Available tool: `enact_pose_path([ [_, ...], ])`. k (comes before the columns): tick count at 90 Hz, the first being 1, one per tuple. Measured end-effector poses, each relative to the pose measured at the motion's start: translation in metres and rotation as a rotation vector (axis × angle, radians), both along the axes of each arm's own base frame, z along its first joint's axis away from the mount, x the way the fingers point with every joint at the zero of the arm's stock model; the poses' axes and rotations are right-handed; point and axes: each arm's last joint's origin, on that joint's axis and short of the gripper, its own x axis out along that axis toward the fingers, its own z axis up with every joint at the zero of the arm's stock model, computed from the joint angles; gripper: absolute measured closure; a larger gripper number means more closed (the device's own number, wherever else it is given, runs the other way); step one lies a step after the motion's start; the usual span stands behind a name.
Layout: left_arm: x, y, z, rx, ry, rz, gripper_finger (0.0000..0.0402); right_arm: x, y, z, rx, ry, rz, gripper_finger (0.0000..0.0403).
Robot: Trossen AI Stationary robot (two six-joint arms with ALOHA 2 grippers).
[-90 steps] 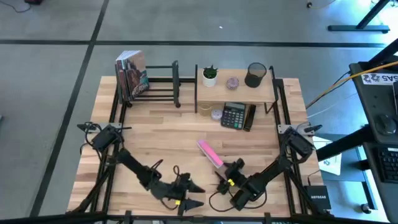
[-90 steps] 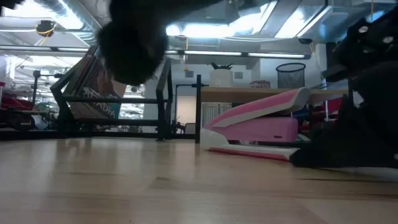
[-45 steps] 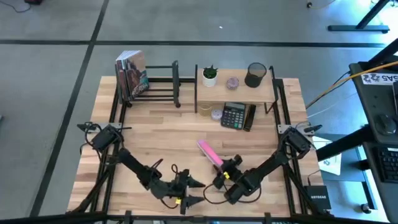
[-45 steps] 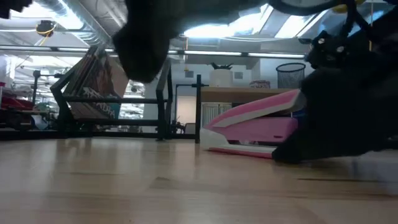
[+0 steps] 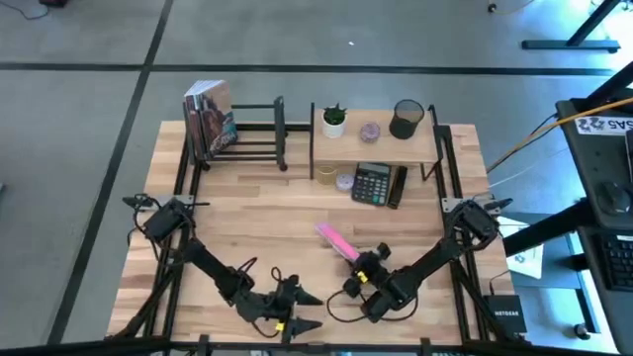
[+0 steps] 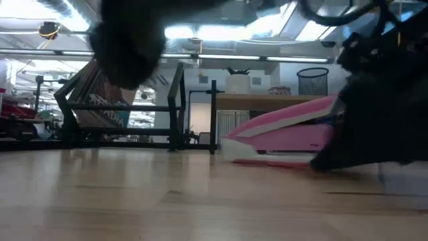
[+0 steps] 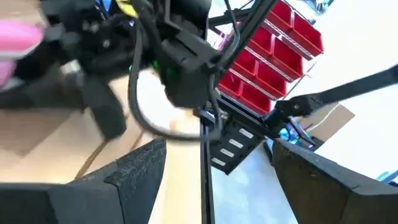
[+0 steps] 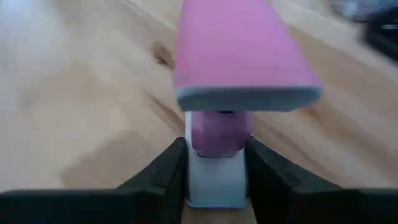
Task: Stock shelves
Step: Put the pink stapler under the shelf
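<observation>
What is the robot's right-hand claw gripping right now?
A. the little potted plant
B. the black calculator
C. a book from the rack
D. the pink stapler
D. The right wrist view shows the right gripper shut on the back end of the pink stapler, and from above that gripper meets the stapler on the table.

L gripper [image 7: 211, 180] fingers apart; R arm [image 7: 124, 56] ahead; red bins [image 7: 273, 62] beyond
</observation>
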Motion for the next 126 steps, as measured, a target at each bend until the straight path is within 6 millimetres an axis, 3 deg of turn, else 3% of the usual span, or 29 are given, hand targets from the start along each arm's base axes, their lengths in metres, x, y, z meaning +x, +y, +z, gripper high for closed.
enact_pose_path([
  [26,-0.011,-0.009,0.001,0.029,-0.009,0.066,0.0126,-0.066,0.024,0.052,0.16,0.17,-0.2,0.0293],
  [39,-0.013,-0.011,-0.001,0.036,0.005,0.06,0.0126,-0.108,0.034,0.054,0.192,0.279,-0.352,0.0293],
  [49,-0.015,-0.013,-0.003,0.047,0.019,0.059,0.0126,-0.119,0.037,0.043,0.254,0.373,-0.386,0.0293],
  [80,-0.016,-0.013,-0.004,0.046,0.02,0.072,0.0126,-0.127,-0.027,0.014,0.134,0.499,-0.6,0.0293],
  [101,-0.016,-0.013,-0.004,0.043,0.024,0.075,0.0126,-0.125,-0.056,0.021,0.214,0.463,-0.64,0.0293],
  [112,-0.014,-0.011,-0.004,0.038,0.024,0.087,0.0126,-0.126,-0.081,0.03,0.18,0.435,-0.697,0.0293],
  [126,-0.014,-0.011,-0.004,0.031,0.024,0.089,0.0126,-0.125,-0.104,0.027,0.228,0.326,-0.708,0.0293],
])
